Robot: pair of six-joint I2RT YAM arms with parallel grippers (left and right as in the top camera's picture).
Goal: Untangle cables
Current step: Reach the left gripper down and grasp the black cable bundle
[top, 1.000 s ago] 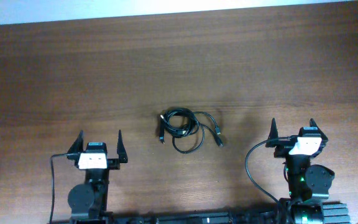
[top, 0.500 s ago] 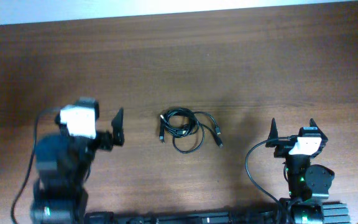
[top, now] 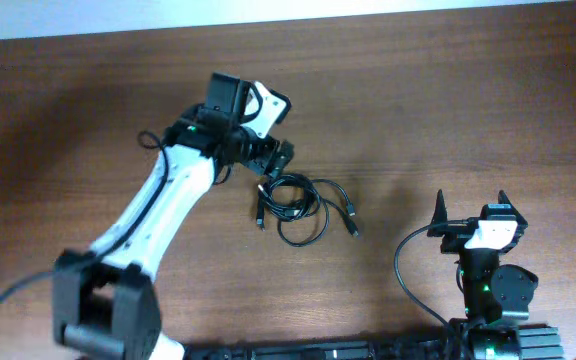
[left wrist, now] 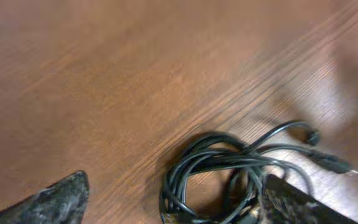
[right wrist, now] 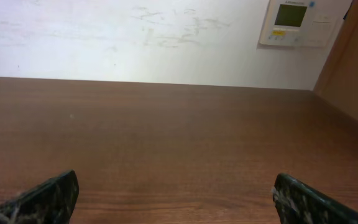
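Overall, dark brown wood-grain desk (top: 448,110), pale strip along far edge. Right wrist view: white scuffed wall (right wrist: 135,37) beyond desk, small control panel (right wrist: 294,22) with display mounted on it. Cables (top: 298,205): thin black cords in loose coiled bundle near desk centre, plug ends sticking out. Left tool (top: 278,158) over bundle's upper-left edge, jaws spread wide, grips nothing; contact with cords unclear. Right tool (top: 470,205) at front right, well apart from cables, jaws wide, empty.
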